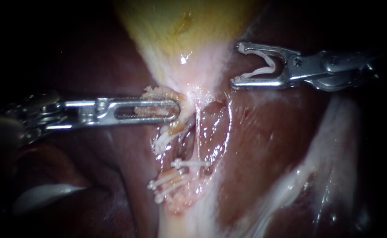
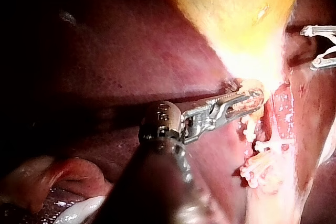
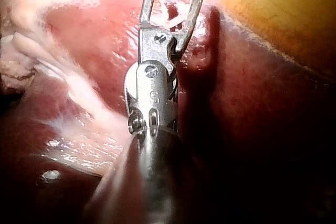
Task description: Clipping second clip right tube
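The white clip (image 1: pixel 260 66), an open V, sits gripped between the right instrument's (image 1: pixel 236 65) wide-set jaws, beside the gallbladder (image 1: pixel 180 26) and well above the right tube (image 1: pixel 198 128). The left instrument (image 1: pixel 176 110) pinches pale neck tissue (image 1: pixel 156 93).

Gallbladder (image 1: pixel 176 22) at twelve; left instrument (image 1: pixel 176 110) from nine grips its neck — right instrument (image 1: pixel 236 64), clip (image 1: pixel 270 66) in its jaws, at two; tubes (image 1: pixel 197 141) toward six.

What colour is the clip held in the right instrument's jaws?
White. The clip shows best in the endoscope view.
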`<state>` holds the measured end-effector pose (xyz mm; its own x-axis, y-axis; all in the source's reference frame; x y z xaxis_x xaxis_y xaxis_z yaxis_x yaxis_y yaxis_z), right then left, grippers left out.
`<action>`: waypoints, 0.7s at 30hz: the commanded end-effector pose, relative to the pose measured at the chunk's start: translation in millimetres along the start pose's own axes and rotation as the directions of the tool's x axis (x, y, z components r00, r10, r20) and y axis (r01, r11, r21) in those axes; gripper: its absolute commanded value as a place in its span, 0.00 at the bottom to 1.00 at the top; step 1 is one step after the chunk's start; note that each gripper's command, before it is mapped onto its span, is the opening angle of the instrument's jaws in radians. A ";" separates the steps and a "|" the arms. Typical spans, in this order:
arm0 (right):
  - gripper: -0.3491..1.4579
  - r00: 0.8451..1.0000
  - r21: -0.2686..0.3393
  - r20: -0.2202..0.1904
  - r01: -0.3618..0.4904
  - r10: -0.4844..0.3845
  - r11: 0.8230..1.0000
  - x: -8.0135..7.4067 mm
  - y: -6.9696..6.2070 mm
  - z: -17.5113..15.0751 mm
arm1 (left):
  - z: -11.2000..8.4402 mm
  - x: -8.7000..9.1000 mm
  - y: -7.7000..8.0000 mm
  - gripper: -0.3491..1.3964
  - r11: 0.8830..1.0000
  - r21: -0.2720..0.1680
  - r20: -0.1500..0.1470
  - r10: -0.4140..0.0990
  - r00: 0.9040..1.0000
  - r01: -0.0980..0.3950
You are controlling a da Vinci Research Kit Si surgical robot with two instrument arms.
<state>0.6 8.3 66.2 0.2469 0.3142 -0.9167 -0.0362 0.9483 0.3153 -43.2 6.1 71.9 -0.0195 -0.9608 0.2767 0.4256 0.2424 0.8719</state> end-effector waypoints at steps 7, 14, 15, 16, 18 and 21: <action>0.47 1.000 0.000 0.000 0.000 0.000 1.000 0.0 0.0 0.0 | -0.2 0.0 0.0 0.00 1.000 0.001 0.000 0.000 1.000 0.000; 0.47 1.000 0.000 0.000 0.000 0.000 1.000 0.0 0.0 0.0 | -1.4 -0.8 0.2 0.00 1.000 0.009 -0.009 -0.003 1.000 0.003; 0.47 1.000 0.000 0.000 0.000 0.000 1.000 0.0 0.0 0.0 | -1.7 -1.1 0.2 0.00 1.000 0.009 -0.009 -0.004 1.000 0.004; 0.47 1.000 0.000 0.000 0.000 0.000 1.000 0.0 0.0 0.0 | -2.0 -1.3 0.2 0.00 1.000 0.006 -0.007 -0.005 1.000 0.005; 0.47 1.000 0.000 0.000 0.000 0.000 1.000 0.0 0.0 0.0 | -2.9 -1.9 0.2 0.00 1.000 0.000 -0.005 -0.008 1.000 0.008; 0.47 1.000 0.000 0.000 0.000 0.000 1.000 0.0 0.0 0.0 | -4.1 -3.0 0.1 0.00 1.000 -0.007 0.004 -0.014 1.000 0.014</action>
<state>0.5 8.4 66.3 0.2470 0.3146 -0.9165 -0.0368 0.9482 0.3155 -38.9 8.8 69.1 -0.0342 -0.9632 0.2665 0.4341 0.2258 0.8721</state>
